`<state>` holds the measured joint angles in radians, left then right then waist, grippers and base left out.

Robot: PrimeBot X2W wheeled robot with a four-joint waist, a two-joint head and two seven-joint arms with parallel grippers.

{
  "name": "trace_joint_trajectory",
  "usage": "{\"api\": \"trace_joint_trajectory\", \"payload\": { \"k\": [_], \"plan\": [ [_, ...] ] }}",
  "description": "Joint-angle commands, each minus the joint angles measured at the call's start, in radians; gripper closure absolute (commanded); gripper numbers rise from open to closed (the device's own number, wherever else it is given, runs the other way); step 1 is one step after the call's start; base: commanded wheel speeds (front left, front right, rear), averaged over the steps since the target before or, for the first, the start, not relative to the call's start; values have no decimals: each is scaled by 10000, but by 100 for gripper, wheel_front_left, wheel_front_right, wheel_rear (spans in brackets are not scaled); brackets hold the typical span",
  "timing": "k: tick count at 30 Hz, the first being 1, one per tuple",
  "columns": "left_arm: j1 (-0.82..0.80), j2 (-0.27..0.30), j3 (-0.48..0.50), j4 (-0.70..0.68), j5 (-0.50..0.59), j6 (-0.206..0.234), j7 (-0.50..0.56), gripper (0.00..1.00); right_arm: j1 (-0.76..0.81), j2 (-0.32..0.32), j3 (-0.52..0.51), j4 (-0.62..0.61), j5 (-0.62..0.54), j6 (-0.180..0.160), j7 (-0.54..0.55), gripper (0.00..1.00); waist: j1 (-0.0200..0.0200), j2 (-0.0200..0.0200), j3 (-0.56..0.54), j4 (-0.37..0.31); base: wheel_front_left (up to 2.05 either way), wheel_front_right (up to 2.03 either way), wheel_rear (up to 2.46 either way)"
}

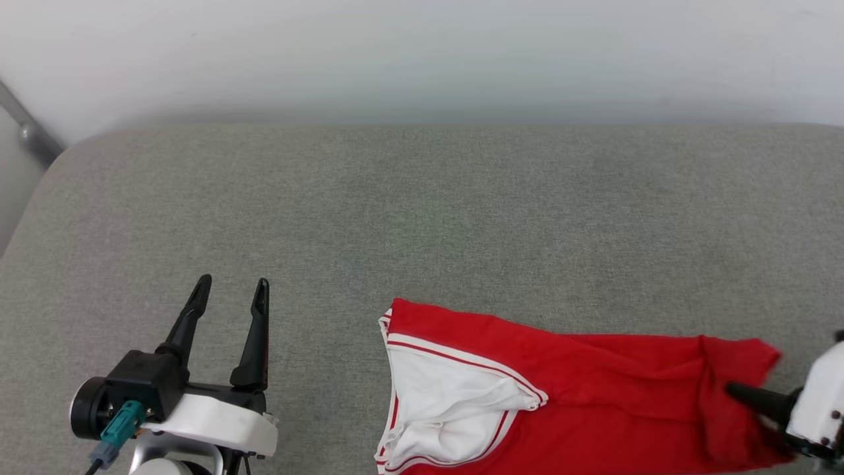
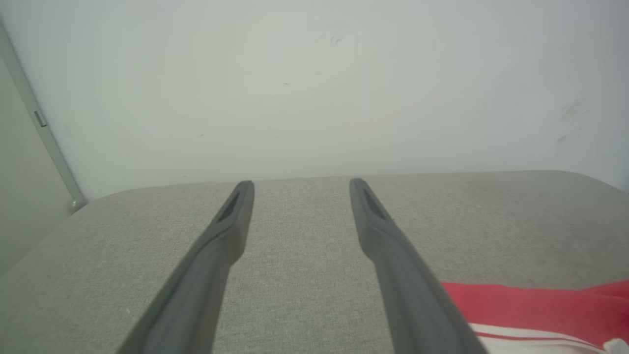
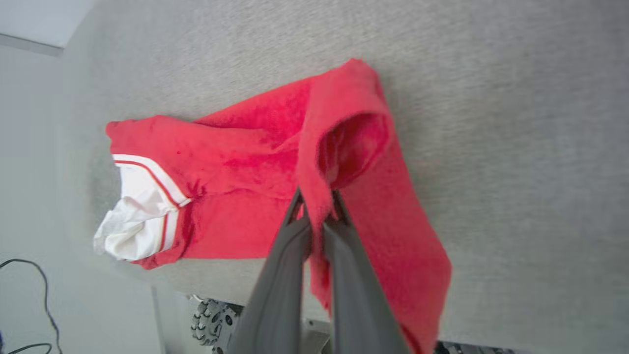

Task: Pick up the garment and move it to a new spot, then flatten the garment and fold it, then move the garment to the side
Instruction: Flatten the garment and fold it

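Garment: red jersey shirt (image 1: pixel 593 389), folded into a long strip, on the near right part of the tabletop (image 1: pixel 422 211); lower rim cut off by the bottom of the head view.
Long axis: left to right along the near edge, with a white sleeve (image 1: pixel 448 409) with striped trim at the left end and plain red cloth at the right end.
Right gripper (image 1: pixel 735 390): fingers clenched on a raised fold of red cloth at the garment's right end; in the right wrist view, cloth pinched between the tips and draping down on either side.
Left gripper (image 1: pixel 233 284): fingers spread wide, grasping nothing, over bare tabletop, well apart from the sleeve end and to its left.
Nearer arm: right, already on the cloth.
Step, as judged: folding the right end over toward the sleeve end.
Open room: broad bare grey fabric surface beyond the garment and to its left.
Edges: near edge just beside the garment; pale wall (image 1: pixel 422 53) directly behind the far edge; rounded corner at the far left.
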<state>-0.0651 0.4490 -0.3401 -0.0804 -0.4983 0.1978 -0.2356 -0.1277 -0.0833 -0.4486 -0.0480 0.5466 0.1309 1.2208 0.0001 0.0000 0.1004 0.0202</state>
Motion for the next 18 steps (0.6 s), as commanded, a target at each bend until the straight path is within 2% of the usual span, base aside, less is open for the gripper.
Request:
{"api": "trace_joint_trajectory", "payload": {
  "k": [1, 5, 8, 9, 12, 18],
  "plan": [
    [41, -18, -38, 9, 4, -10, 34, 0, -226, 144, 75, 120, 692, -6, 289, 100, -1, 0, -26, 35, 0, 0, 0],
    [-117, -38, -172, 40, 28, -76, 87, 0, -345, 359, 833, 690, 2767, -4, 215, 100, -1, 0, -21, 171, 0, 0, 0],
    [-263, -81, -307, 89, 61, -147, 160, 0, -368, 343, 2026, 1376, 4443, -4, -433, 100, -1, 0, 0, 322, 0, 0, 0],
    [-263, -81, -307, 89, 61, -147, 160, 0, -368, 343, 2026, 1376, 4443, -4, -433, 100, -1, 0, 0, 322, 0, 0, 0],
    [-368, -131, -447, 176, 65, -233, 195, 0, -541, 336, 3312, 1961, 5704, -4, -1184, 100, -1, 0, -34, 485, 0, 0, 0],
    [-466, -195, -575, 304, 16, -310, 235, 0, -896, 336, 5737, 2661, 6945, -4, -2636, 100, -1, 0, -45, 745, 0, 0, 0]
  ]
}}
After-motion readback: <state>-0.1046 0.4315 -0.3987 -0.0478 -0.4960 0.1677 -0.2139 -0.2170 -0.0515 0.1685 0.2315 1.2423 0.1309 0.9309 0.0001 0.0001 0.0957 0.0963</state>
